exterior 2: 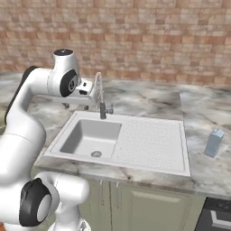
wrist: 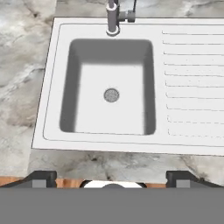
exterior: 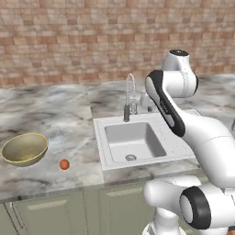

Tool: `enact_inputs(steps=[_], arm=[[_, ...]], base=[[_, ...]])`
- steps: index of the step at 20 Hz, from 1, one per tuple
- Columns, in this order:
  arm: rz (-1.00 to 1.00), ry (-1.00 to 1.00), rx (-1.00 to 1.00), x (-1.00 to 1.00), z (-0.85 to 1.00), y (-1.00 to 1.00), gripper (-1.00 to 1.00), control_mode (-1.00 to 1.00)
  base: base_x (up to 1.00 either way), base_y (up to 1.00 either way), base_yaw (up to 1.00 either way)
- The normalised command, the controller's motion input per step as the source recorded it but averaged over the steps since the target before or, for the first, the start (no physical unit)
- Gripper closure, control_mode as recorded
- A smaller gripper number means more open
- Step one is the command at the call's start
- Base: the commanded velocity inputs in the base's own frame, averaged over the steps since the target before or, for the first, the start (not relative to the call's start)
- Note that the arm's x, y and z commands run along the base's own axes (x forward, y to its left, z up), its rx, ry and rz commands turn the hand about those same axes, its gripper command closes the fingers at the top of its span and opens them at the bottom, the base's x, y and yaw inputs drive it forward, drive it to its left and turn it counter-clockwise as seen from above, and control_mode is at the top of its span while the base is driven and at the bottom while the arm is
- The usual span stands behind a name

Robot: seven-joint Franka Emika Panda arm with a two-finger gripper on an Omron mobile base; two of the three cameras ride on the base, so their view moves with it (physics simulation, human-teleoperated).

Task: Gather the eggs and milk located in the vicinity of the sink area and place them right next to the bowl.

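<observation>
I take the sink [exterior: 137, 140] as my landmark and read across from its left. Farthest out on the counter [exterior: 55, 114] on that side sits the bowl [exterior: 25, 148], upright and hollow, with nothing in it that I can see. Between the bowl and the sink, nearer the bowl and close to the counter's front edge, lies the egg [exterior: 64, 164], apart from the bowl's rim but near it; I judge it is already where the task wants it.

Over the sink itself I have the gripper [wrist: 112, 178] looking straight down at the basin and drain, its finger tips [wrist: 43, 177] spread wide with nothing between them. The faucet [exterior 2: 99, 97] stands at the sink's back edge.

To the right of the sink, past the ribbed drainboard, the milk [exterior 2: 214, 142] stands upright on the counter, well apart from the bowl. That is what I think is left to fetch.

I expect the carton to be light and fairly stiff, though its walls may give if squeezed hard, and its smooth faces could slip. I would take it across two flat sides at mid-height, below the gabled top, and keep it upright. It is tall for its base, so a careless nudge could tip it.
</observation>
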Motion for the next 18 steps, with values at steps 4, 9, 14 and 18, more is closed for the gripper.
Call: enact_inputs(steps=[4, 9, 14, 18], arm=[[0.0, 0.0, 0.0, 0.0, 0.0, 0.0, -1.0, 1.0], [0.0, 0.0, 0.0, 0.0, 0.0, 0.0, -1.0, 1.0], [0.0, 0.0, 0.0, 0.0, 0.0, 0.0, -1.0, 1.0], [0.0, 0.0, 0.0, 0.0, 0.0, 0.0, -1.0, 1.0]], base=[[-0.15, -0.69, 0.0], [-0.2, -0.7, 0.0], [-0.25, -0.68, 0.0], [-0.18, -0.64, 0.0]])
